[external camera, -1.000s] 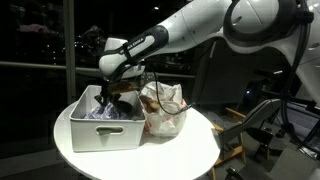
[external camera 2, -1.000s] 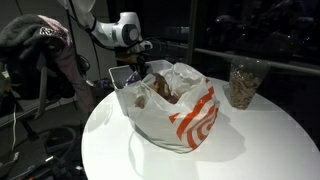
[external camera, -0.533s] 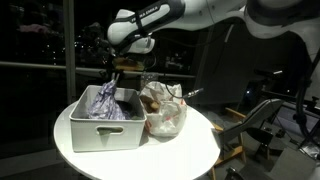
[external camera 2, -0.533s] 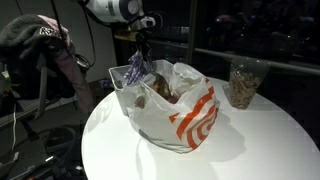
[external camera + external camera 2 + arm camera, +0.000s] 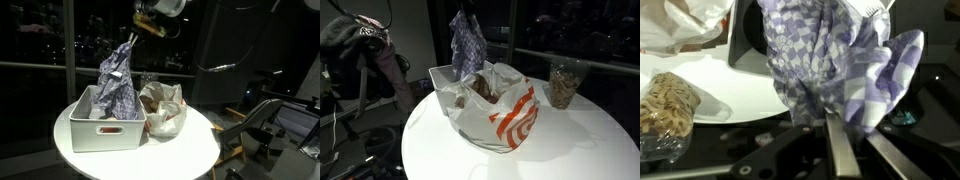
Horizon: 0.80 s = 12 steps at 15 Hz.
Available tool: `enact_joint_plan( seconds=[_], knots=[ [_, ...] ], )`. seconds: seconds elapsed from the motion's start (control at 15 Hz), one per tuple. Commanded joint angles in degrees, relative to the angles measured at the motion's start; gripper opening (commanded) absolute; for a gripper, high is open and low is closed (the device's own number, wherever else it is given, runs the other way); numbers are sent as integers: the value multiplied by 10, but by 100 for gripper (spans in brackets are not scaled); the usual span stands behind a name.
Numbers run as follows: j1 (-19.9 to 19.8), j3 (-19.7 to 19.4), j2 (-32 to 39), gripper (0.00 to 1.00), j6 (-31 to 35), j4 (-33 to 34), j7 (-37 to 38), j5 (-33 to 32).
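A purple-and-white checked cloth (image 5: 118, 80) hangs in the air over the white bin (image 5: 105, 137), and its lower end still reaches down to the bin's rim. My gripper (image 5: 134, 36) is high above the bin, shut on the cloth's top. In an exterior view the cloth (image 5: 468, 48) dangles from the gripper (image 5: 466, 10) at the frame's top edge. The wrist view shows the cloth (image 5: 830, 50) bunched between the fingers (image 5: 843, 145) of the gripper (image 5: 855, 125), with the bin (image 5: 743, 45) below.
A white and orange plastic bag (image 5: 498, 112) with items inside stands beside the bin on the round white table (image 5: 560, 150). A clear container of snacks (image 5: 563, 85) sits at the table's far side. Dark windows surround the table; clothes (image 5: 360, 40) hang nearby.
The gripper has risen from inside the bin to well above it, pulling the checked cloth up until it hangs nearly free.
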Motion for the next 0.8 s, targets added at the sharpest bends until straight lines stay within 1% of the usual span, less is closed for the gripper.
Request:
enact_joint_plan(
  seconds=[0.0, 0.2, 0.33, 0.6, 0.73],
  knots=[
    [-23, 6, -122, 1, 51, -87, 22, 22],
    [-39, 8, -208, 1, 81, -135, 49, 13],
    [-54, 12, -264, 1, 97, -164, 83, -4],
    [-104, 28, -346, 1, 101, -192, 142, -18],
    [-129, 33, -374, 1, 96, -194, 158, -11]
  ],
)
